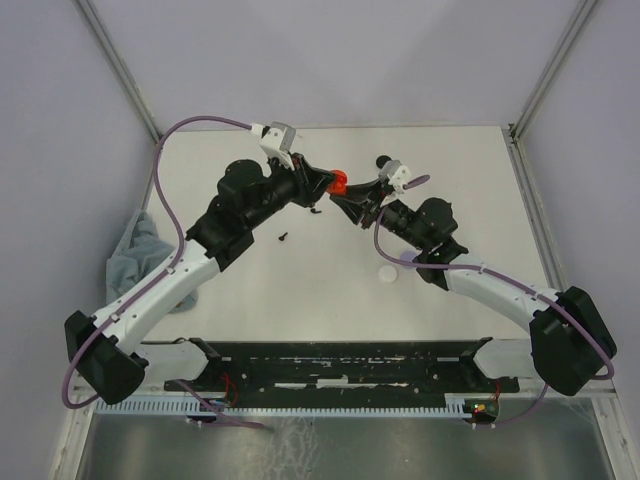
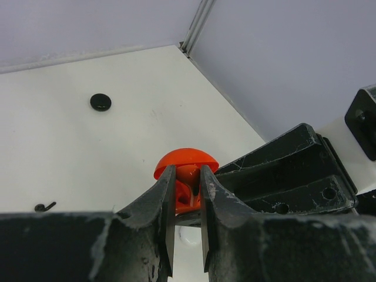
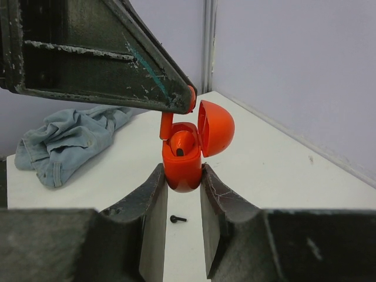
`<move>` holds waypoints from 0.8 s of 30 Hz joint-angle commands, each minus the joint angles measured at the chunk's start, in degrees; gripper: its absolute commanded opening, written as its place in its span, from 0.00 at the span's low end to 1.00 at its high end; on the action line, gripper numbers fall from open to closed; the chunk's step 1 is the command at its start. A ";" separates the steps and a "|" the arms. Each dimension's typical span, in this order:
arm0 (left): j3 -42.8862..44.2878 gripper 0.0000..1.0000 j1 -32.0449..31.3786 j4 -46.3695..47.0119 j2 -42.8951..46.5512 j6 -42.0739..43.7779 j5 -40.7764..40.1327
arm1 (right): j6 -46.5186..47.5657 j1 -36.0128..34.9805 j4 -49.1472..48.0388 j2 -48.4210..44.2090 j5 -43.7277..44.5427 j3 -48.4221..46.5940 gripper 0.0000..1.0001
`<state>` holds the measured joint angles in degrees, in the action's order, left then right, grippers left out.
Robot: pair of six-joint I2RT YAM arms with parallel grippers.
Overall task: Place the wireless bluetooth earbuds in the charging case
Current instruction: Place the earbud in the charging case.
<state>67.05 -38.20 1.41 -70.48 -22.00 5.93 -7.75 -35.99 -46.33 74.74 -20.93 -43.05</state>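
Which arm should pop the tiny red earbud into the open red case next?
Left. The left gripper pinches the tiny red plastic earbud just above the open red charging case, which the right gripper clamps steady.

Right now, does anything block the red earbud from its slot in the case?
Nothing visible. The lid stands open, and the left pincer holds the earbud right at the open mouth of the case.

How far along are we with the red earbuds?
Done: the red case is open, clamped in the right claw. In hand: the left claw pinches a red earbud, stem at the case's rim, apparently not seated. Left: seat it, close the lid; a black earbud lies loose on the table.
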 commanded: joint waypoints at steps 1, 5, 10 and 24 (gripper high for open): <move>-1.04 0.20 -0.64 2.21 2.30 2.66 -1.78 | -1.26 -0.09 -4.12 -1.52 -0.18 -1.69 0.05; -1.98 0.20 -0.81 1.80 2.98 2.96 -2.66 | -1.79 -0.11 -4.29 -1.69 -0.30 -1.60 0.05; -3.15 0.21 -0.83 2.16 3.48 3.06 -3.56 | -2.54 -0.08 -4.75 -1.86 -0.42 -1.51 0.04; -0.52 0.21 -0.83 5.50 4.80 2.06 -2.48 | -2.81 -0.15 -4.30 -2.23 -0.25 -0.46 0.04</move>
<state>63.90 -38.76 2.52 -68.05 -21.78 3.97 -9.80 -35.99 -46.74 74.46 -20.91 -43.05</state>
